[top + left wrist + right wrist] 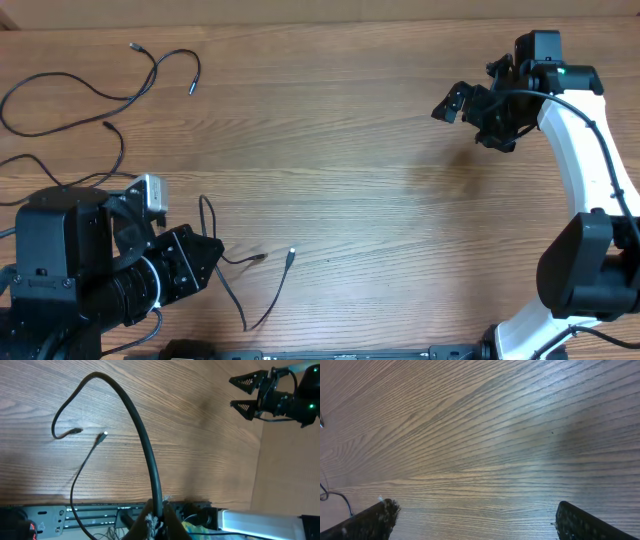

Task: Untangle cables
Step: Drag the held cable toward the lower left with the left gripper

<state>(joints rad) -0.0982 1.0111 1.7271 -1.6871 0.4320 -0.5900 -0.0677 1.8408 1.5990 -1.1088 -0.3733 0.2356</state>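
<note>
- Overhead view. The left gripper (214, 252), at the near left, is pressed together on the held cable (245, 260). This cable loops just beside the gripper and ends in a dark plug on the wooden table (380, 200).
- The held cable's other, white-tipped end (280, 285) lies just beside the plug.
- Two more cables, the long far cable (100, 97) and the short far cable (120, 150), lie spread out at the far left, well apart from the held one.
- The right gripper (447, 103) hangs over bare table at the far right with its jaws spread, holding nothing.
- Left wrist view. The left gripper (156, 519) pinches the held cable (145, 445), which arches up and away, then curls back to its plug. Its other, white-tipped end (86, 462) runs alongside it, and the two tips lie near each other without touching.
- The right gripper (235, 392) shows open at the table's far edge. A metal rail borders the near edge.
- Right wrist view. The right gripper (477, 525) has both fingers wide apart over plain wood grain (480, 435). A thin cord (340, 495) enters at the left edge, but which cable it is cannot be told.
- Progress, as a judgement. The far cables look separated already. What is left is to lay down the held cable.
- Surface and room. The table is a brown laminate with little on it besides the cables. Little of the room shows.
</note>
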